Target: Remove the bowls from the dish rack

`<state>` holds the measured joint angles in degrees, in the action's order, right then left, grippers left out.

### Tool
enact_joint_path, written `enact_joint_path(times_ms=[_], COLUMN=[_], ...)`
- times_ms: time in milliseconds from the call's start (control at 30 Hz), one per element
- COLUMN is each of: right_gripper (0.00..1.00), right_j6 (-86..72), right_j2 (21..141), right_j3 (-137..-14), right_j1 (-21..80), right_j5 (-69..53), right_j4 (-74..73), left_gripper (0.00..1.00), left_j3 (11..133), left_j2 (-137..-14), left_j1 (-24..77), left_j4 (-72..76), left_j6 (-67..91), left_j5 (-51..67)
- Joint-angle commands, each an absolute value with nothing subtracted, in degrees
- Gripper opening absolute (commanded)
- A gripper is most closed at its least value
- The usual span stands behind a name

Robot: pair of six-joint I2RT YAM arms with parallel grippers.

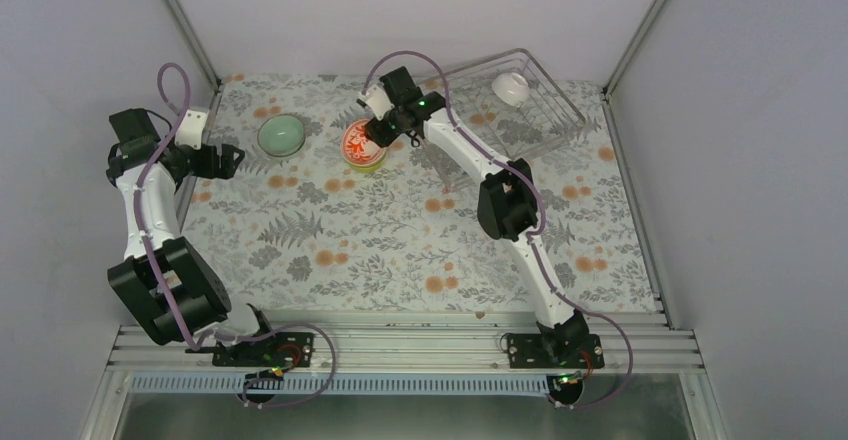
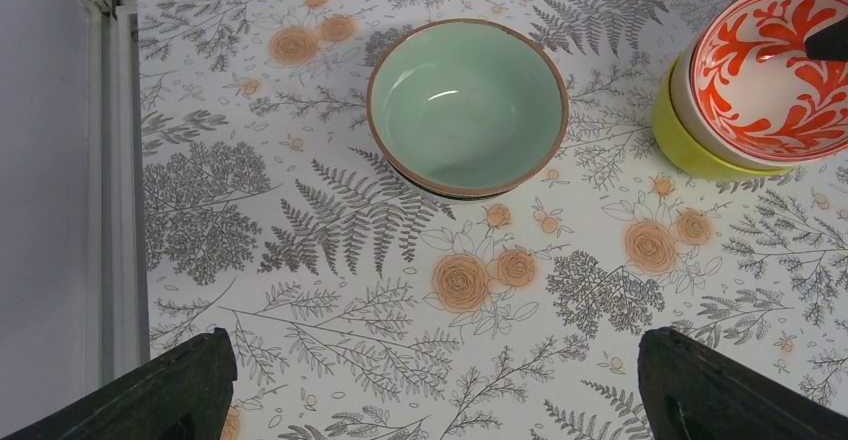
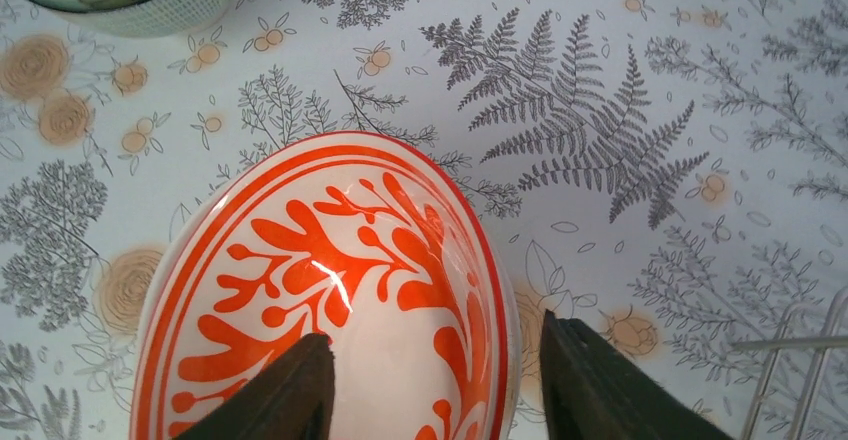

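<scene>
Rack (image 1: 520,110) sits far right on the table (image 1: 400,250) in the top view, white bowl (image 1: 511,87) inside it. Mint bowl (image 1: 281,135) stands on the table far left, near the left tool (image 1: 228,158). Red bowl (image 1: 363,145) is nested in the yellow bowl (image 1: 365,166) between them, right tool (image 1: 380,125) over it. Left wrist view: that tool gapes wide, holding nothing, mint bowl ahead of it. Right wrist: jaws partly open, one finger (image 3: 270,390) inside the red bowl, the other outside the rim and clear of it, gripping nothing.
</scene>
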<state>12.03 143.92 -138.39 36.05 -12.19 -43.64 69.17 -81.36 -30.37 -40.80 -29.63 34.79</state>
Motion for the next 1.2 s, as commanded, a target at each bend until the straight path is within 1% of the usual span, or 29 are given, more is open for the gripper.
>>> enact_joint_path(times_ms=[0, 133, 400, 567, 700, 733, 767, 833, 867, 900, 1000, 1167], right_gripper=[0.54, 0.57, 0.57, 0.58, 0.57, 0.55, 0.46, 0.21, 0.05, 0.03, 0.03, 0.03], right_j6=[12.4, 13.1, 15.5, 15.6, 17.0, 17.5, 17.7, 17.7, 17.6, 17.7, 17.4, 16.8], right_j2=[143.4, 142.1, 134.1, 129.2, 127.3, 127.5, 128.2, 129.5, 130.2, 130.4, 131.0, 133.2], right_j3=[-138.2, -136.7, -131.6, -129.8, -126.7, -126.3, -126.4, -127.1, -126.9, -126.5, -124.3, -123.4], right_j1=[36.8, 36.8, 36.7, 35.9, 35.2, 35.1, 34.9, 34.5, 34.5, 34.5, 34.4, 33.3], right_j5=[-11.0, -8.3, -1.8, -2.4, -1.6, -1.2, -1.5, -2.5, -3.0, -4.0, -7.2, -16.6], right_j4=[-42.4, -41.7, -38.6, -37.9, -34.4, -33.3, -32.8, -31.6, -30.5, -29.6, -26.6, -25.1], left_gripper=[1.00, 1.00, 1.00, 1.00, 1.00, 1.00, 1.00, 1.00, 1.00, 1.00, 1.00, 1.00], left_j3=[68.7, 68.0, 66.7, 66.8, 66.7, 66.6, 66.6, 66.3, 66.1, 65.9, 65.4, 64.8], left_j2=[-79.9, -79.6, -78.5, -78.2, -78.0, -77.9, -77.8, -77.4, -77.2, -76.9, -76.5, -76.3], left_j1=[-30.8, -31.0, -31.7, -32.1, -32.1, -32.1, -32.1, -32.1, -32.1, -32.2, -32.5, -33.2], left_j4=[-40.1, -40.0, -39.6, -39.5, -39.4, -39.4, -39.5, -39.2, -39.1, -39.0, -38.6, -38.3], left_j6=[-31.2, -31.3, -31.5, -31.1, -30.7, -30.7, -30.6, -30.5, -30.4, -30.3, -30.3, -30.5], left_j5=[36.7, 36.8, 37.2, 37.8, 38.6, 38.7, 38.8, 38.7, 38.5, 38.3, 37.8, 37.9])
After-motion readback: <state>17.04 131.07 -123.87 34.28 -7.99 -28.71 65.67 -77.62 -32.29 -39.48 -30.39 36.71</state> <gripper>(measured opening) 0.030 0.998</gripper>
